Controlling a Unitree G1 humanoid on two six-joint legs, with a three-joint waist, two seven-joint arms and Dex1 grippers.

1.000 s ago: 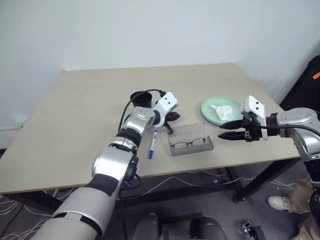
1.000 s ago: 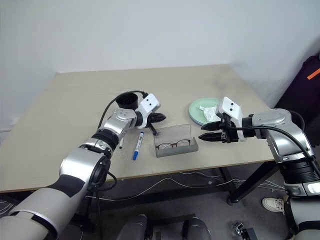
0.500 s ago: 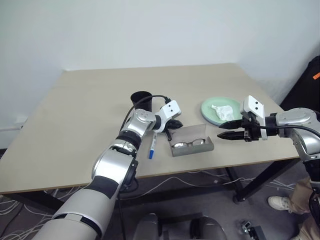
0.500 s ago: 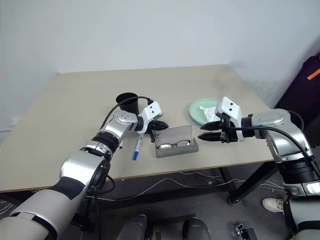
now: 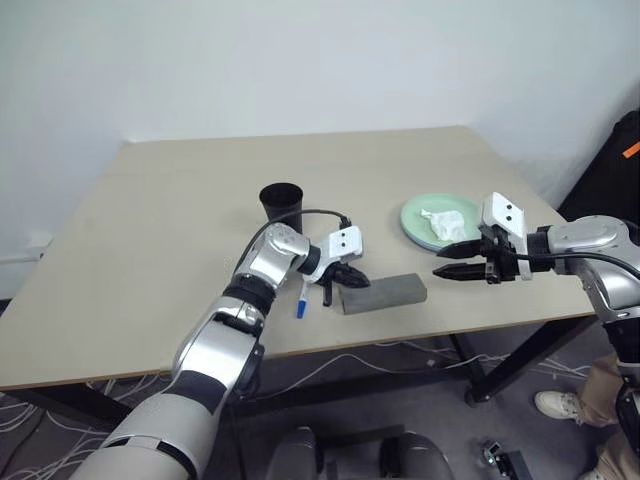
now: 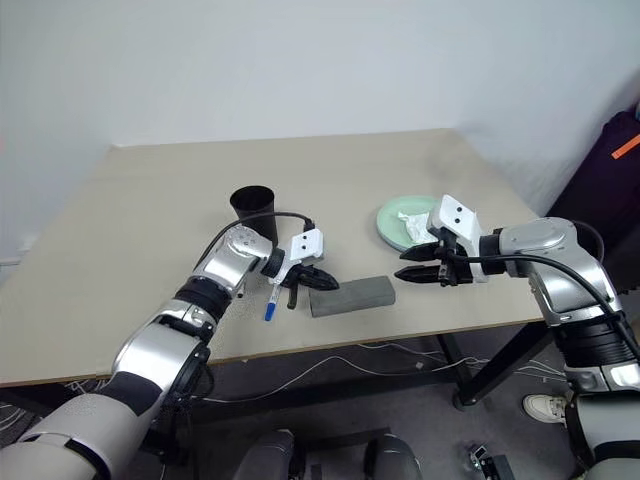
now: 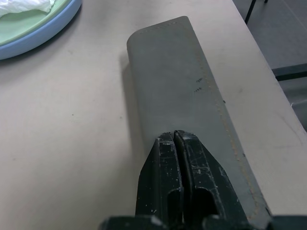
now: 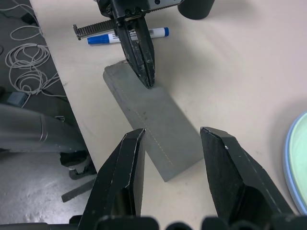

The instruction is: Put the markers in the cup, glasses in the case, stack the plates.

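The grey case (image 5: 385, 292) lies closed near the table's front edge, so the glasses are hidden. My left gripper (image 5: 356, 284) is shut, its tips resting on the lid at the case's left end (image 7: 187, 96). A blue-capped marker (image 5: 301, 298) lies just left of the case, under my left wrist. The black cup (image 5: 282, 200) stands upright behind them. At the right, the green plate (image 5: 430, 215) sits on the blue plate (image 7: 48, 33) with a crumpled tissue (image 5: 443, 222) on top. My right gripper (image 5: 446, 264) hovers open just right of the case, holding nothing.
The table's front edge (image 5: 400, 335) runs close in front of the case. Cables (image 8: 26, 62) lie on the floor below. A dark bag (image 5: 615, 170) stands off the table's right corner. The far half of the table (image 5: 300, 160) is bare wood.
The case's lid was up with the glasses showing inside; now it is down. My left gripper swung toward the front edge onto the lid. The right arm held still.
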